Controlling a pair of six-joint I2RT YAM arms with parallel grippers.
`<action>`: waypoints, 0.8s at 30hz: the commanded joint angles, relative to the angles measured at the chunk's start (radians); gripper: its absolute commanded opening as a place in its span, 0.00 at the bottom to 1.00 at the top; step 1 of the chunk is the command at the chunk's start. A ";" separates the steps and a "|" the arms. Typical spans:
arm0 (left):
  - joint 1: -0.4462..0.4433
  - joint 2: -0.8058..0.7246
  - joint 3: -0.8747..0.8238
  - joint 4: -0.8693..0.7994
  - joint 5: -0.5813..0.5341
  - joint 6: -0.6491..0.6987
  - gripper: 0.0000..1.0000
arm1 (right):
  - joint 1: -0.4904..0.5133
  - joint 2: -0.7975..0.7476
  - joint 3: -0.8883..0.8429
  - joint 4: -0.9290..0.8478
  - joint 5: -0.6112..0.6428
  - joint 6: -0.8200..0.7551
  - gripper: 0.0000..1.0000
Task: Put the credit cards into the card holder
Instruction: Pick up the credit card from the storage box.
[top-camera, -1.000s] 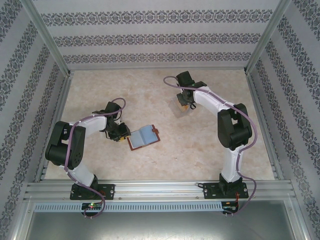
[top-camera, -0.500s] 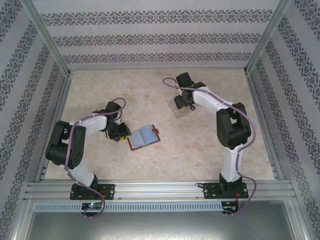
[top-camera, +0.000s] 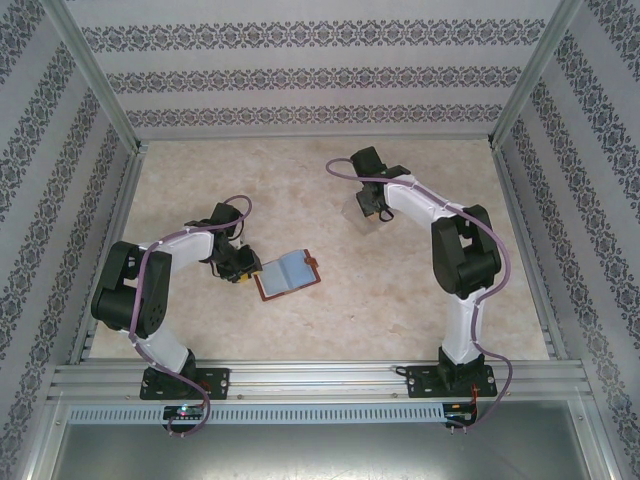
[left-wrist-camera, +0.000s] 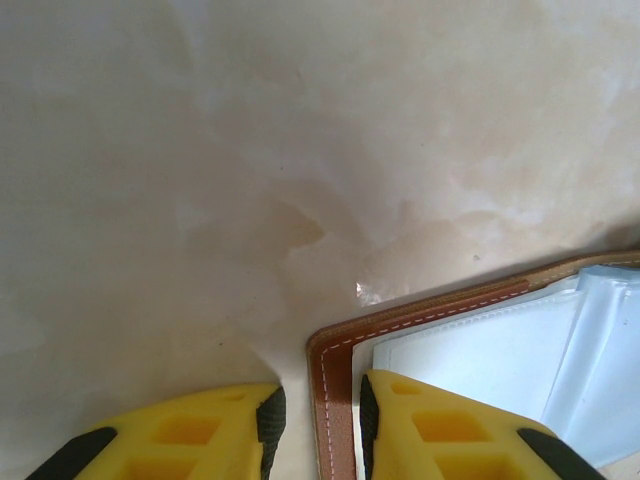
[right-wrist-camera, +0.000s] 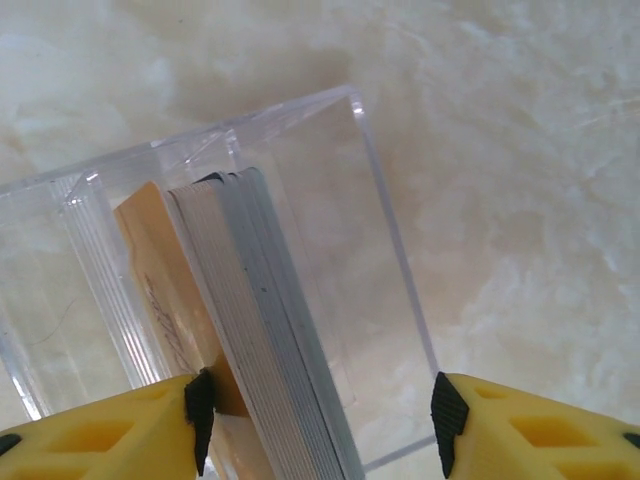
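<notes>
Leather card holder (left-wrist-camera: 335, 400) edge between left jaws; right jaws apart astride clear box (right-wrist-camera: 300, 150)

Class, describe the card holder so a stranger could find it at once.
Start at the left arm on the marbled table. Just right of its claw lies the card holder, open and flat. Its reddish-brown leather edge and blue-grey inside distinguish it from the clear plastic box farther back.
</notes>
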 joint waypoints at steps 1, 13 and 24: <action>-0.057 0.107 -0.028 0.280 0.010 0.013 0.32 | 0.008 -0.050 -0.010 0.018 0.062 -0.019 0.59; -0.057 0.112 -0.036 0.290 0.017 0.013 0.32 | 0.006 -0.024 0.001 0.000 -0.012 -0.024 0.26; -0.057 0.112 -0.029 0.287 0.037 0.019 0.32 | -0.007 -0.056 0.014 -0.050 -0.149 -0.006 0.06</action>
